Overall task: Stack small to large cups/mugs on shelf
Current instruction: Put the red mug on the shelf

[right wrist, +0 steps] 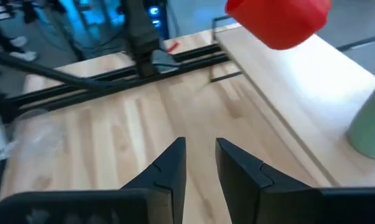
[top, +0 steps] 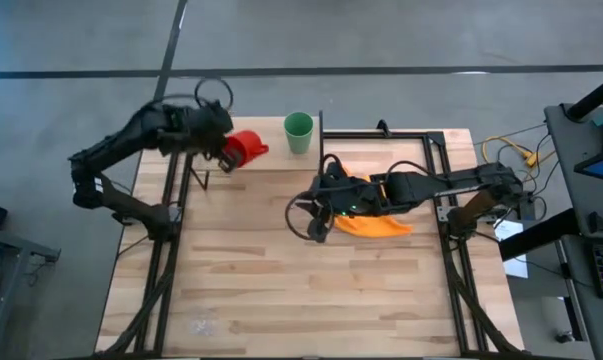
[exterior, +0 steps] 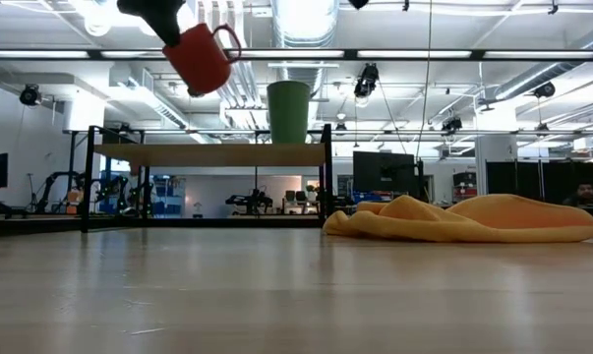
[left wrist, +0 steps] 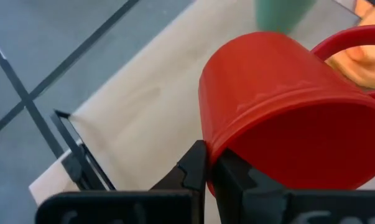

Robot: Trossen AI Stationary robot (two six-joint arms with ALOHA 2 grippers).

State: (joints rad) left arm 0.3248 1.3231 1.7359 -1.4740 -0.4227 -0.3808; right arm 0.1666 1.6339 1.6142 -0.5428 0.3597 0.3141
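My left gripper is shut on the red mug and holds it in the air above the shelf, a light board with black posts at the table's far edge. The green cup stands on its base on the shelf board, right of the mug. My right gripper is open and hovers over the table's middle, beside the orange cloth. Near the table's near left corner lies something faint and clear; whether it is the glass cup I cannot tell. My left gripper pinches the red mug's wall at its rim, one finger inside and one outside. The fingers come from the table's left. The mug is lifted clear above the shelf board and tilted, its handle pointing away from the gripper.
The orange cloth lies crumpled right of the table's middle, under my right arm. Black frame rails run along the table's left and right sides. Bare planks stretch across the near half of the table.
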